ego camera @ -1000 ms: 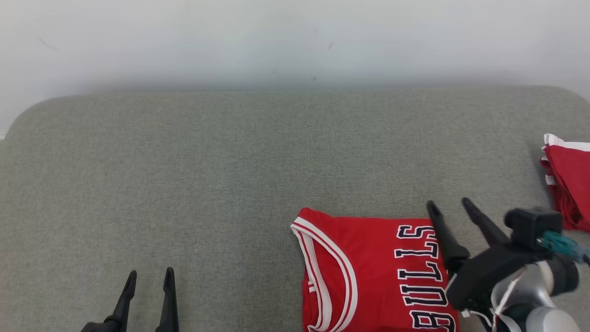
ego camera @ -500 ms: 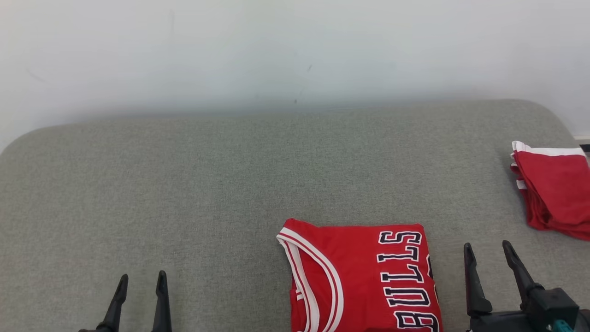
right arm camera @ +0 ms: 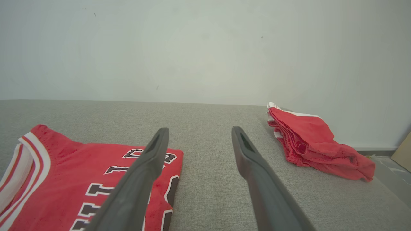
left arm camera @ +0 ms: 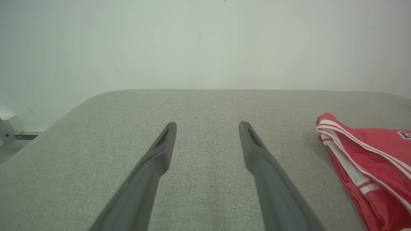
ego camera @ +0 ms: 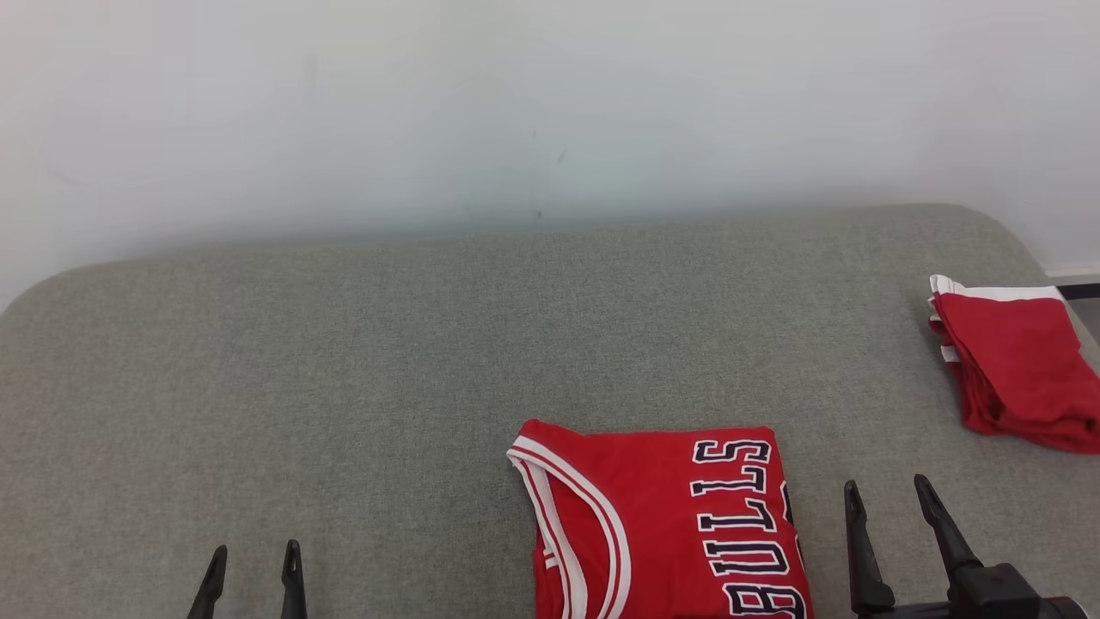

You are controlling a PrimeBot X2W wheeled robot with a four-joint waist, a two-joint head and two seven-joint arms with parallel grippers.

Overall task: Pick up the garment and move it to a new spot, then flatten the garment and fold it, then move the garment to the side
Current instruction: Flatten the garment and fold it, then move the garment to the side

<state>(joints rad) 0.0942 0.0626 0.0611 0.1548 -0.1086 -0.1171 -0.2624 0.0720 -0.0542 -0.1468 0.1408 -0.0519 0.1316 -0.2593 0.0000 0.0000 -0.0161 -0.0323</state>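
Note:
The garment (ego camera: 662, 516) is a red jersey with white trim and dark BULLS lettering, lying folded flat on the grey cushion near its front edge; it also shows as the jersey (left arm camera: 369, 163) at the right of the left wrist view and the jersey (right arm camera: 80, 173) at the lower left of the right wrist view. My right gripper (ego camera: 888, 497) stands open just right of it, touching nothing, its fingers (right arm camera: 247, 160) apart over bare fabric. My left gripper (ego camera: 253, 553) is open at the lower left, well away from the jersey, with its fingers (left arm camera: 250, 150) empty.
A second folded red garment (ego camera: 1014, 361) with white trim lies at the cushion's right end, also seen as the folded pile (right arm camera: 314, 141). The grey upholstered surface (ego camera: 344, 361) has rounded corners and ends at a white wall (ego camera: 516, 103) behind.
The head camera has tilted up and turned, shifting the whole picture. My right gripper has drawn back off the jersey's right edge to the lower right; the jersey lies still.

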